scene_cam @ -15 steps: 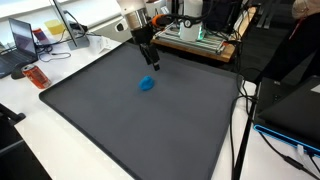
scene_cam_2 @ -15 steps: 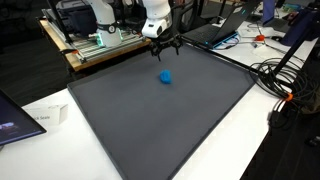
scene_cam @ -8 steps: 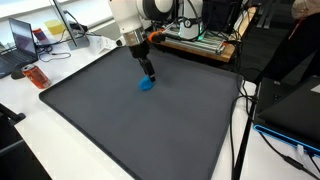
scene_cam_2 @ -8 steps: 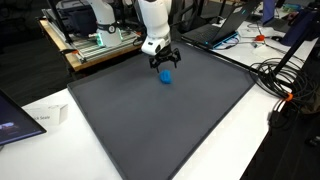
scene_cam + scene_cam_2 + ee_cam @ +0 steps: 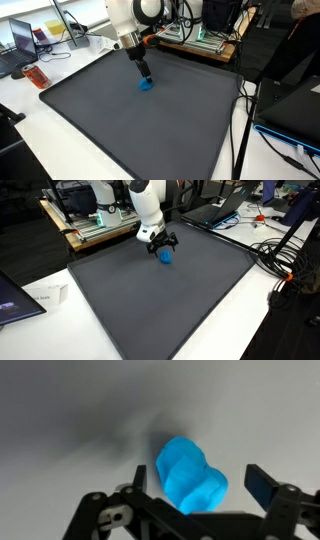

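Blue lump (image 5: 190,475) on grey mat (image 5: 60,420), long axis seemingly diagonal, fingers (image 5: 262,483) open astride it

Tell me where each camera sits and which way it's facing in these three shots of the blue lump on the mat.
Exterior view: raised off one mat corner, looking down across the mat at the blue lump; the arm and gripper show.
Exterior view: raised on another side, looking down the mat toward a cluttered bench; the arm and gripper show.
Wrist view: on the wrist, facing down; the open gripper straddles the blue lump.
Shared: all three show the blue lump and gripper.
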Robot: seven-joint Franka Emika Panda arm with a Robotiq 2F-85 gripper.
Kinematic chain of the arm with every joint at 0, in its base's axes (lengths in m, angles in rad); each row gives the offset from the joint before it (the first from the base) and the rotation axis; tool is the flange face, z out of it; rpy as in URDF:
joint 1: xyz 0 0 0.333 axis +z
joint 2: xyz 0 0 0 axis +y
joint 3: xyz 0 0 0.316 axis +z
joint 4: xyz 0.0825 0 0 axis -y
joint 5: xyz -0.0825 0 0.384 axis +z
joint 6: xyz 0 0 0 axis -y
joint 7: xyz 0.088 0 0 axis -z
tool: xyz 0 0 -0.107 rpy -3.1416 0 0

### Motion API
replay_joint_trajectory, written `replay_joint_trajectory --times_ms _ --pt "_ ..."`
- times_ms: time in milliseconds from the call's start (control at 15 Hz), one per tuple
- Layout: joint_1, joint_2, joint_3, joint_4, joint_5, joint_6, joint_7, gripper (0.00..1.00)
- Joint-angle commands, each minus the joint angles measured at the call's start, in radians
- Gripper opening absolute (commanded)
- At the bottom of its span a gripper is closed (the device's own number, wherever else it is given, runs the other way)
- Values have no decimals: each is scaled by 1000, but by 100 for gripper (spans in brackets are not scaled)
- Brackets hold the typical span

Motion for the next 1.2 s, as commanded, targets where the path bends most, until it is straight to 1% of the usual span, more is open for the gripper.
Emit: replay_joint_trajectory --times_ms 0,333,467,667,733,1000,1133 --pt "-76 21 55 17 150 0 -187 100" --pt "-109 31 55 24 298 -64 -379 100" --pt "-104 38 44 30 338 -98 -431 100" --pt "-89 52 19 41 384 -124 -458 100" --pt "-90 59 13 47 398 -137 -462 90" --pt "-82 80 -13 60 424 -164 -459 60" --pt "-80 83 -24 63 431 -178 -458 54"
